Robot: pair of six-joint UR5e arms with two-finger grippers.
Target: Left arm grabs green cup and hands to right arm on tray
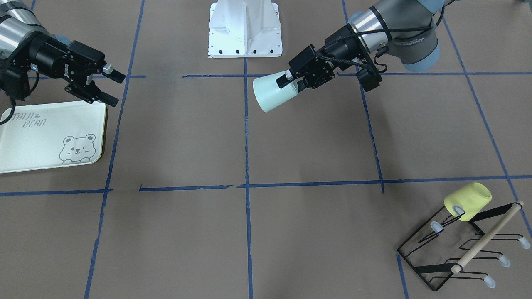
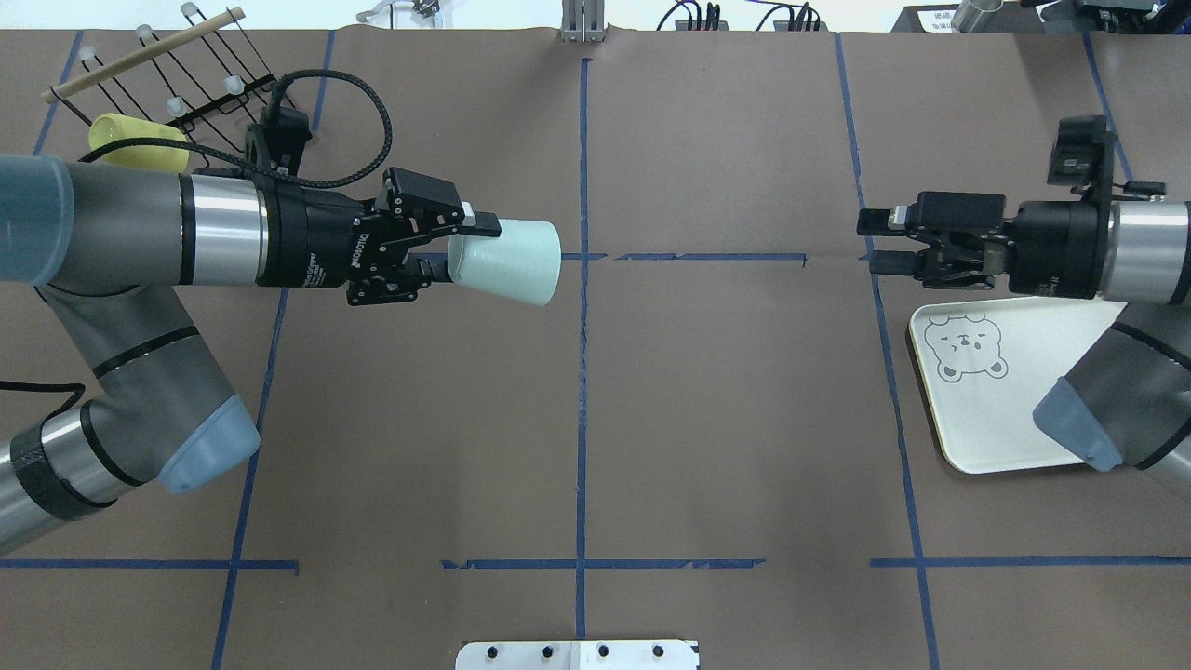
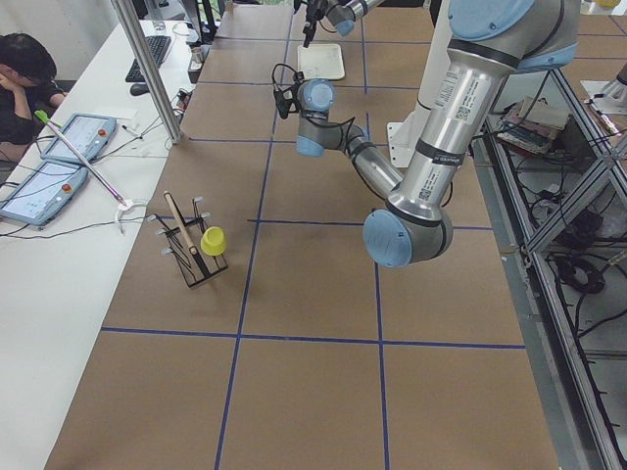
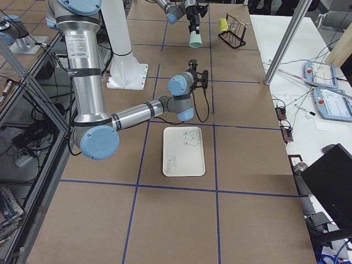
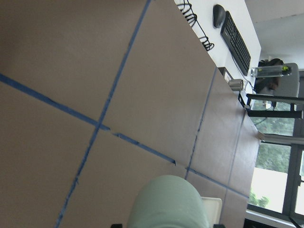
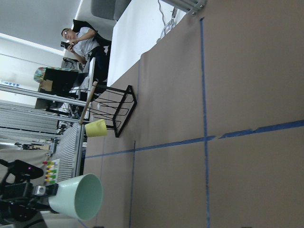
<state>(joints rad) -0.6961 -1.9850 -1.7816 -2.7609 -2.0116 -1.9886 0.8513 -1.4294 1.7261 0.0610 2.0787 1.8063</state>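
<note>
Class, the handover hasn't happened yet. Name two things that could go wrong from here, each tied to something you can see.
1. The left tool pinches the cup only near its narrow base, held tilted downward above the table; a nudge might slip the smooth taper free.
2. The cup's wide mouth faces the open right tool, which may have to take the rim; misaligned, it could knock the cup loose.

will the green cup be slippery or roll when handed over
Probably light and stiff: the left hand holds the green cup out at a downward tilt by its narrow end. Its smooth tapered wall looks slippery. Laid sideways it would likely roll in a curve.
</note>
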